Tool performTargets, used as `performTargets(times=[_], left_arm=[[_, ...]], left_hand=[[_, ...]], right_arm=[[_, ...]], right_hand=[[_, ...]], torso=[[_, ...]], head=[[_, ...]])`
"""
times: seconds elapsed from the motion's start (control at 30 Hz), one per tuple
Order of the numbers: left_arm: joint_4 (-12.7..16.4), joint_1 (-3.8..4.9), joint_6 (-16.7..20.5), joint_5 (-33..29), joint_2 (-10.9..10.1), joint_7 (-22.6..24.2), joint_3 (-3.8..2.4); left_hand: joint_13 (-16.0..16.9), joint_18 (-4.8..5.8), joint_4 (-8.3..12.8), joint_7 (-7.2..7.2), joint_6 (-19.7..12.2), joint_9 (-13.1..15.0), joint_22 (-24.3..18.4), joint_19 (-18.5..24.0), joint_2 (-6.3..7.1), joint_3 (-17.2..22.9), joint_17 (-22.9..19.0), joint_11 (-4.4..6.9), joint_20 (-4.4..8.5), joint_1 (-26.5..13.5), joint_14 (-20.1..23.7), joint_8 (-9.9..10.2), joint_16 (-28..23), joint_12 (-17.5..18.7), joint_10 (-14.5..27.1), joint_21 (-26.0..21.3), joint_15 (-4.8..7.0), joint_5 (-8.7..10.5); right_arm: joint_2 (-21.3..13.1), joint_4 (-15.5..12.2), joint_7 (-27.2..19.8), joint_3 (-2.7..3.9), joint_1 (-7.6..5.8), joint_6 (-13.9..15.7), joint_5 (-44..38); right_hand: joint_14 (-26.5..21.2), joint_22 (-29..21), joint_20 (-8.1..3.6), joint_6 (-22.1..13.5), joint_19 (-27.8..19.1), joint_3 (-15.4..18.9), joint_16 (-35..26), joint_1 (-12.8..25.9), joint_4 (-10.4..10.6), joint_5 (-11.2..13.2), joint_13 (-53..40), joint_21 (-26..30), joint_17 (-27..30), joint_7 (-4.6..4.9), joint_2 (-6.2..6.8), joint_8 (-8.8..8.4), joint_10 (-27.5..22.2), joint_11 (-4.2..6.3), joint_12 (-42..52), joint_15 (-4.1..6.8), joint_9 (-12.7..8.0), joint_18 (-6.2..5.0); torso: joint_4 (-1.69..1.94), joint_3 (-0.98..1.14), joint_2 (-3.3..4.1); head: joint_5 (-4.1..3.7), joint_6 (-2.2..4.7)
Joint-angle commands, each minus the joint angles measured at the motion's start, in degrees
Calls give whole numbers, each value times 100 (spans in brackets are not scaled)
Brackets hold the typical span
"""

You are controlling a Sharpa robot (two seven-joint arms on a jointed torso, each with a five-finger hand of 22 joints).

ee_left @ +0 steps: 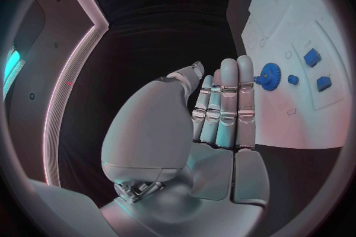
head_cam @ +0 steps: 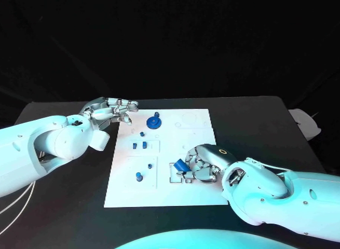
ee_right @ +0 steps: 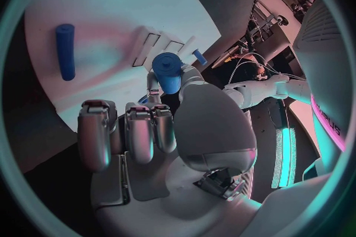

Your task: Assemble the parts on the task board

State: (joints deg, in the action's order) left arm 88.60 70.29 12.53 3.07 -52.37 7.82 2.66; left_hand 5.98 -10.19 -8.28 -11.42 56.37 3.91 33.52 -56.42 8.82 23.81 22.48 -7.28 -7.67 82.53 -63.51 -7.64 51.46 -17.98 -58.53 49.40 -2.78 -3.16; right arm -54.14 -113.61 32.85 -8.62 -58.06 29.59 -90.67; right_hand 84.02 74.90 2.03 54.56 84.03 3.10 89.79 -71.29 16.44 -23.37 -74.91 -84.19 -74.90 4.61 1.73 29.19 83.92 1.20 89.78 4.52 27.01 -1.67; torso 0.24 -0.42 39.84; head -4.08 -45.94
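Note:
The white task board [head_cam: 196,192] lies in the middle of the table. My right hand [head_cam: 205,163] hovers over its near right part and pinches a short blue cylinder [head_cam: 181,166] [ee_right: 168,70] between thumb and finger. A blue peg [ee_right: 65,50] lies flat on the board beyond it. My left hand [head_cam: 110,110] [ee_left: 222,106] is at the board's far left corner, fingers stretched out straight, holding nothing. Just past its fingertips a blue gear [head_cam: 153,122] [ee_left: 269,76] stands on the board. Small blue pieces [head_cam: 138,146] sit in a recess at mid board, and others [head_cam: 138,177] lie near the left side.
The black table [head_cam: 65,197] spreads wide on both sides of the board. A white object [head_cam: 308,123] sits at the table's right edge. Rectangular slots [ee_right: 157,47] are cut in the board near my right hand.

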Motion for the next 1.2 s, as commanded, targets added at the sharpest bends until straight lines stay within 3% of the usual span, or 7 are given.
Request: performTargets(times=[0.03, 0.47, 0.77, 0.93, 1.2], left_arm=[[22, 1, -120, 61, 24, 19, -2], [38, 1, -135, 80, 30, 12, -3], [42, 1, -138, 81, 29, 5, -3], [47, 2, -138, 81, 25, -1, -3], [48, 2, -143, 81, 19, -14, -3]], left_hand=[[5, -37, 8, -6, -52, -4, -9, -24, -13, -32, -9, -9, -35, -53, 19, -25, -23, -38, 30, -25, -9, -5], [5, -37, 4, -7, -58, -4, -14, -26, -17, -39, -10, -10, -37, -59, 19, -29, -23, -45, 40, -31, -10, -6], [5, -37, 4, -8, -62, -4, -16, -27, -17, -42, -11, -11, -37, -60, 20, -29, -23, -48, 45, -34, -11, -6], [5, -37, 4, -8, -62, -4, -16, -27, -17, -42, -11, -11, -37, -60, 20, -29, -23, -48, 45, -34, -11, -6], [5, -38, 4, -8, -70, -5, -18, -28, -15, -46, -12, -13, -38, -60, 20, -29, -23, -50, 53, -37, -11, -6]], right_arm=[[86, 52, 54, 3, -1, -329, 257], [231, 185, 114, 4, -3, -414, 268], [323, 235, 117, 5, -5, -542, 288], [351, 283, 124, 5, -13, -593, 290], [376, 324, 132, 5, -24, -610, 283]], right_hand=[[598, 1344, -56, 321, 383, -26, 21, -68, 15, 15, -1509, 17, -1510, -250, -235, 50, 608, 56, 22, 49, 96, 41], [598, 1353, -103, 538, 396, -95, 21, 117, 21, 12, -1509, -16, -1510, -339, -327, 128, 608, 131, 22, 108, 167, 47], [598, 1355, -144, 633, 400, -21, 21, 434, 25, 14, -1509, -23, -1510, -386, -250, 211, 608, 176, 22, 149, 253, 49], [598, 1351, -164, 629, 395, 53, 21, 588, 15, -332, -1509, -10, -1510, -403, -213, 245, 608, 191, 22, 165, 313, 47], [598, 1345, -166, 619, 387, 149, 21, 735, 26, -398, -1509, 14, -1510, -398, -187, 260, 608, 189, 22, 165, 346, 42]], torso=[[-6, 1, -1], [-12, 7, -1], [-14, 7, 3], [-11, 7, 2], [-15, 11, 1]], head=[[25, -4], [55, 8], [65, -7], [63, -18], [82, -19]])
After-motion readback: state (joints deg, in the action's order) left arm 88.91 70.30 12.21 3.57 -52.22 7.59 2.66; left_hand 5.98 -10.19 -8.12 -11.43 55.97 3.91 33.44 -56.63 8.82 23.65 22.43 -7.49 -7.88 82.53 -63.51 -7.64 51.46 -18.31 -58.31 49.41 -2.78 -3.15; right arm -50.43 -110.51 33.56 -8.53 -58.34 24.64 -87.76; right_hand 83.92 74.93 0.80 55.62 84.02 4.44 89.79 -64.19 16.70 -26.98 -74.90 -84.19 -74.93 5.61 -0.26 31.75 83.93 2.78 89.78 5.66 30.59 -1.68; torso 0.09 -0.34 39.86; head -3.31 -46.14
